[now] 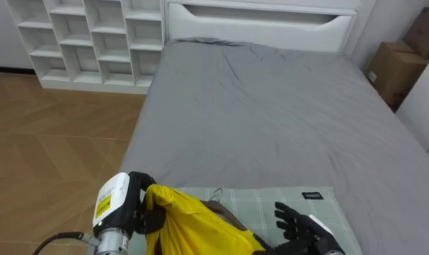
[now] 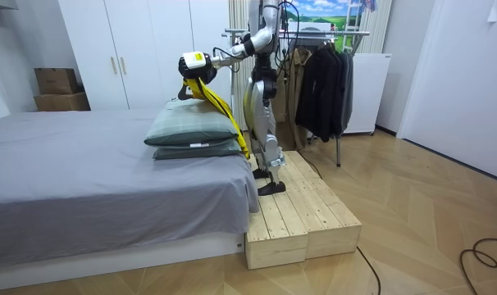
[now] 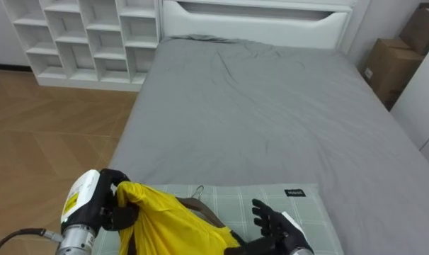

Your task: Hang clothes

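The robot stands on a low platform of pale wooden planks [image 2: 307, 215] at the near end of a big bed with a grey sheet [image 1: 271, 120]. Its left hand [image 1: 142, 203] is at the near left, and its fingers are curled tight round the top of a bright yellow piece of clothing [image 1: 193, 228]. In the room view the yellow piece of clothing hangs down from that raised hand, past the side of two stacked pillows. A brown wooden hanger with a thin metal hook [image 1: 216, 205] pokes out of the yellow cloth, just to the right of the left hand. The top pillow is a soft green checked pillow [image 1: 267, 200], and it lies on the near end of the bed under both hands. The right hand [image 1: 299, 225] is at the near right, over the pillow and just beside the yellow cloth, with its dark fingers spread and holding nothing. Far off on the left is a white shelf with square boxes [image 1: 87, 39]. Behind the robot is a metal rack with dark clothes [image 2: 322, 82].
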`<state>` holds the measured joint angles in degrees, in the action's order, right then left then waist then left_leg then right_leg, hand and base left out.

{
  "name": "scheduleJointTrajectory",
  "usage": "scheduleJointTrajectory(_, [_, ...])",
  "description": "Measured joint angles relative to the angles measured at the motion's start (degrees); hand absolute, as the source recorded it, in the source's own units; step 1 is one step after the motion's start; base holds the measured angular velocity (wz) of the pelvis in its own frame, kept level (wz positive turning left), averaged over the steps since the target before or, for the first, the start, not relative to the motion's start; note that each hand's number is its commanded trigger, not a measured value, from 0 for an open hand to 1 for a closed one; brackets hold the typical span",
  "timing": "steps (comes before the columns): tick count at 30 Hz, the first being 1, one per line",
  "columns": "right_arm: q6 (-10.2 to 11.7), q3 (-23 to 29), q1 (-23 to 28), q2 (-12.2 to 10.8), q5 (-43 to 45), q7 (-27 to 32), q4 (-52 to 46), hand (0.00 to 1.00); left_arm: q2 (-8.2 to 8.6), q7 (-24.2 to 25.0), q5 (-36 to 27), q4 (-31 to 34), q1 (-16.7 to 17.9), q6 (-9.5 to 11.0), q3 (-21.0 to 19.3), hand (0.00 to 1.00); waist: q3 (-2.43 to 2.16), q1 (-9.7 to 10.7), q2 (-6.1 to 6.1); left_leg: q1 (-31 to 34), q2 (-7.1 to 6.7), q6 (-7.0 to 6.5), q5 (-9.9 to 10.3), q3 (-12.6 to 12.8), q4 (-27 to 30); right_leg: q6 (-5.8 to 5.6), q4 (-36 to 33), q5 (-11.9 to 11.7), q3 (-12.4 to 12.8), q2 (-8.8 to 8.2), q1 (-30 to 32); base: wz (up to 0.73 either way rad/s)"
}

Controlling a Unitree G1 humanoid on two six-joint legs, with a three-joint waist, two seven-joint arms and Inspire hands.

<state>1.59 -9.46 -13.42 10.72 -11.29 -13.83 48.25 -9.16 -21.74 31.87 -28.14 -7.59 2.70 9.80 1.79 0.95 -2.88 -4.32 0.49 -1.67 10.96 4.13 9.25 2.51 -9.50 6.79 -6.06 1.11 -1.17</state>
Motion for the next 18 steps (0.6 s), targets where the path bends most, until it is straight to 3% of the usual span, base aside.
scheduleJointTrajectory(10, [0.66, -2.17, -1.55, -0.25, -2.13, -3.77, 7.67, 0.00, -0.02, -0.32, -0.04, 0.18, -0.08, 1.03, 1.23, 1.00, -0.22, 0.13, 0.16, 0.64, 0.07, 0.01, -0.01, -0.52, 0.29, 0.08, 0.76, -0.05, -0.58, -0.07, 0.10, 0.03])
scheduleJointTrajectory(12, [1.56, -2.75, -2.14, -0.23, -1.99, -4.27, 10.49, 0.00, 0.01, -0.32, 0.11, 0.28, -0.07, 1.06, 2.23, 1.00, -0.71, 0.25, 0.59, 0.51, 0.09, 0.01, -0.01, -1.63, 0.27, 0.10, 0.75, -0.06, -0.96, -0.15, -0.17, 0.11])
scheduleJointTrajectory(18, [2.82, -3.02, -2.45, -0.22, -2.25, -4.95, 15.86, 0.00, -0.61, -0.36, 0.43, 2.38, -0.04, 1.77, 5.05, 1.00, -0.89, 0.27, 0.96, -0.71, 0.07, 0.00, -0.01, -2.92, 0.26, 0.09, 0.93, -0.06, -2.05, -0.37, -1.86, 0.12])
